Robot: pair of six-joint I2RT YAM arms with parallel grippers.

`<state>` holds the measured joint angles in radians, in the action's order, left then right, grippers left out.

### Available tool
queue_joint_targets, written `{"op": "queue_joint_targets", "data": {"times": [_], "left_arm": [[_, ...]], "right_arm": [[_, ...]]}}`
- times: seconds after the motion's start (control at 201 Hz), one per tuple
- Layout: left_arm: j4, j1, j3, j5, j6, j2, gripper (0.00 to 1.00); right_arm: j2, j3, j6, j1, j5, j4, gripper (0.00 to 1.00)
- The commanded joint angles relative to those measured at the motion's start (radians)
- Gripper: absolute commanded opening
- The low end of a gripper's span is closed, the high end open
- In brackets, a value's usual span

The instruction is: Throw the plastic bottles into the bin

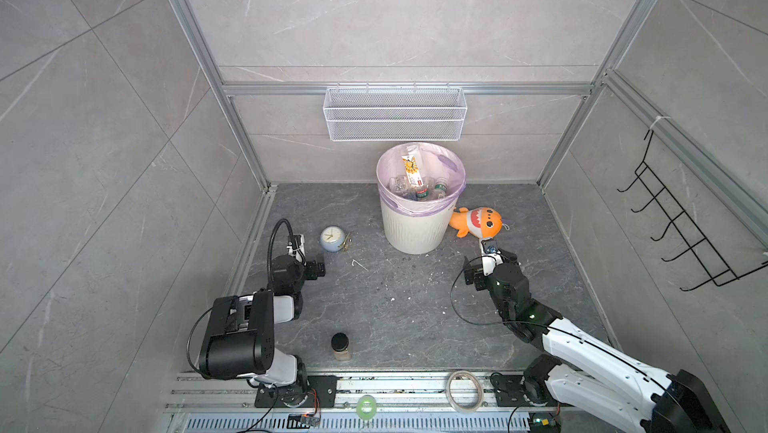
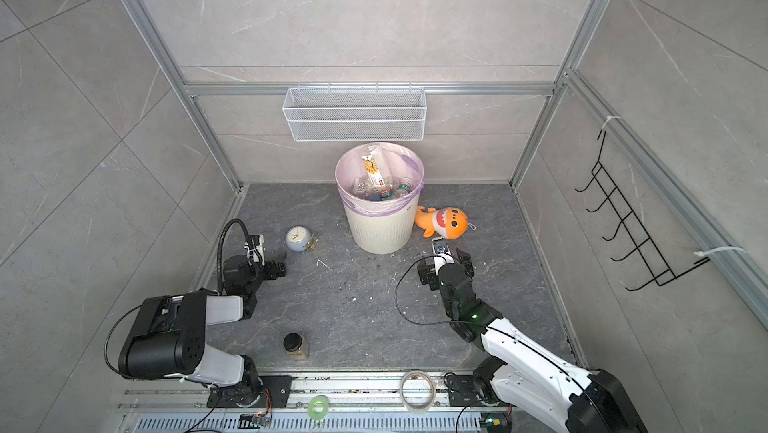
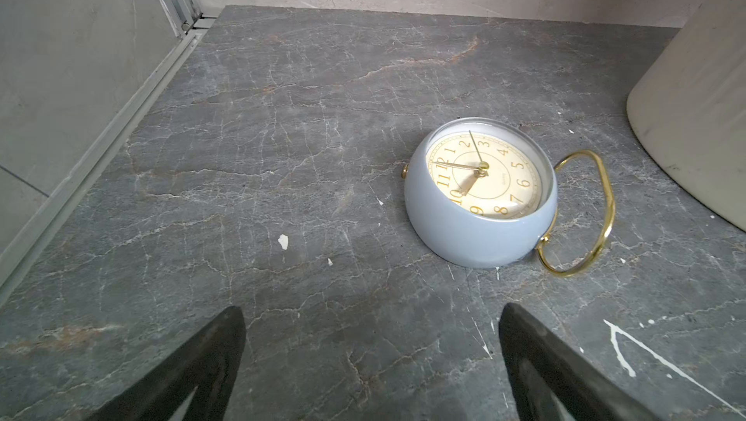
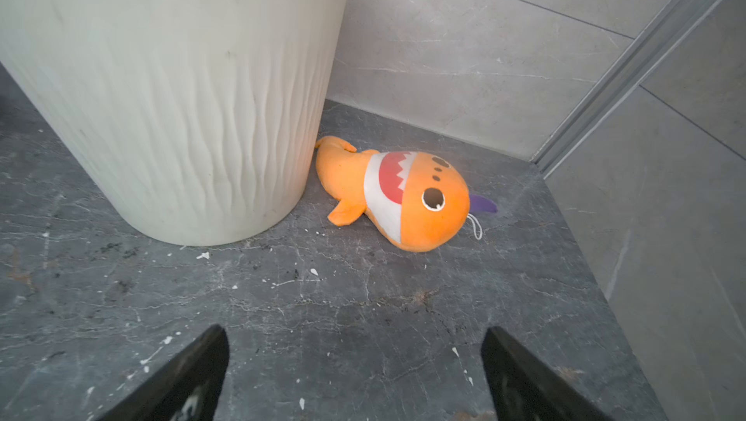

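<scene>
The bin [image 1: 415, 229] [image 2: 379, 232], cream-white and ribbed with a pale purple bag, stands at the back middle of the dark floor. Several clear plastic bottles [image 1: 415, 186] [image 2: 376, 186] lie inside it, one with a white-yellow label leaning on the liner. No bottle shows on the floor. My left gripper [image 3: 372, 309] is open and empty, low over the floor left of the bin wall [image 3: 694, 96]. My right gripper [image 4: 354, 329] is open and empty too, close to the bin's base [image 4: 161, 96] on its right side.
A grey-blue clock [image 1: 332, 238] [image 3: 480, 197] lies just ahead of the left gripper. An orange plush fish [image 1: 478, 222] [image 4: 403, 197] lies against the bin. A black-lidded jar [image 1: 341, 345] stands at the front. A wire basket [image 1: 395, 113] and a hook rack [image 1: 681, 227] hang on the walls.
</scene>
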<state>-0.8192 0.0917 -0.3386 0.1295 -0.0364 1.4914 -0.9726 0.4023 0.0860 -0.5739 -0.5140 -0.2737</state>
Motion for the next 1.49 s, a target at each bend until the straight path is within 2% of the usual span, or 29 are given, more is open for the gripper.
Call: {"op": "queue_joint_targets", "data": {"times": [0.0,0.179,0.363,0.757,0.985,1.2,1.399,1.488], "left_arm": [[-0.027,0.002,-0.020,0.024,0.014,0.003,1.00],[-0.026,0.002,-0.020,0.023,0.014,0.004,1.00],[-0.027,0.003,-0.020,0.024,0.014,0.004,1.00],[-0.027,0.002,-0.020,0.024,0.014,0.003,1.00],[-0.026,0.003,-0.020,0.024,0.015,0.004,1.00],[-0.026,0.003,-0.020,0.023,0.014,0.004,1.00],[-0.026,0.002,-0.021,0.023,0.014,0.003,1.00],[-0.025,0.002,-0.022,0.022,0.014,0.004,1.00]], "right_arm": [[-0.048,0.004,0.057,0.033,-0.044,-0.138,1.00],[-0.113,0.008,0.006,0.144,0.060,-0.175,1.00],[-0.193,0.017,-0.005,0.210,0.099,-0.214,1.00],[-0.333,-0.031,-0.032,0.297,0.101,-0.427,1.00],[-0.343,-0.062,-0.061,0.363,0.200,-0.485,1.00],[-0.473,-0.083,-0.033,0.370,0.276,-0.629,1.00],[-0.493,-0.059,-0.039,0.376,0.287,-0.599,1.00],[-0.523,-0.032,-0.085,0.430,0.339,-0.559,1.00]]}}
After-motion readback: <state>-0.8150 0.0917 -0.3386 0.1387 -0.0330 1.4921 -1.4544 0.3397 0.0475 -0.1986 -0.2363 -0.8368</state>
